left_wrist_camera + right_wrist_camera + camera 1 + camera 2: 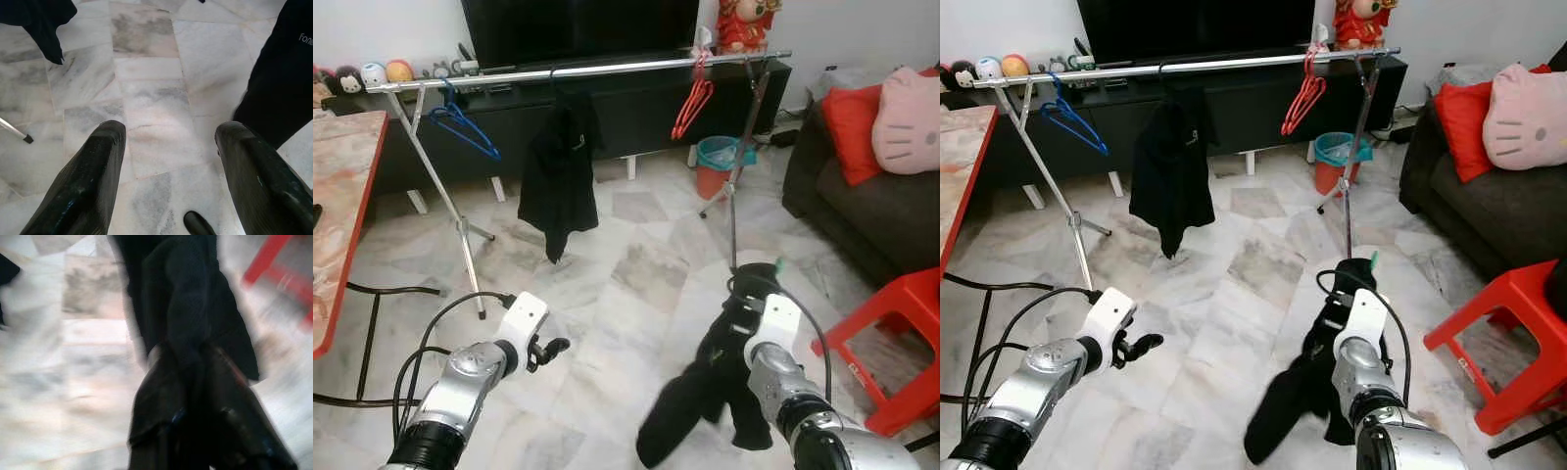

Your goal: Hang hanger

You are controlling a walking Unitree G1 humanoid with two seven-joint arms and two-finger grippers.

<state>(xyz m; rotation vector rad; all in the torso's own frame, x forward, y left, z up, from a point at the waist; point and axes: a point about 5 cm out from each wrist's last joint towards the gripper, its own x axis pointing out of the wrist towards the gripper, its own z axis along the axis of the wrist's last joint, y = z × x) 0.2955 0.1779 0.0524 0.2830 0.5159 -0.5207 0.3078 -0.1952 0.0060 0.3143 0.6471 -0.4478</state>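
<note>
Right gripper (751, 294) clamped on black garment (705, 392) hanging floorward; left gripper (553, 348) spread wide, empty, facing rail (578, 69).

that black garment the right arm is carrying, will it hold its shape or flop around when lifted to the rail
Probably floppy: the black garment hangs in limp folds below the right tool, which is shut on it. It looks light, since it drapes from that one grip. Loose ends may swing and brush the rail or the hung shirt.
</note>
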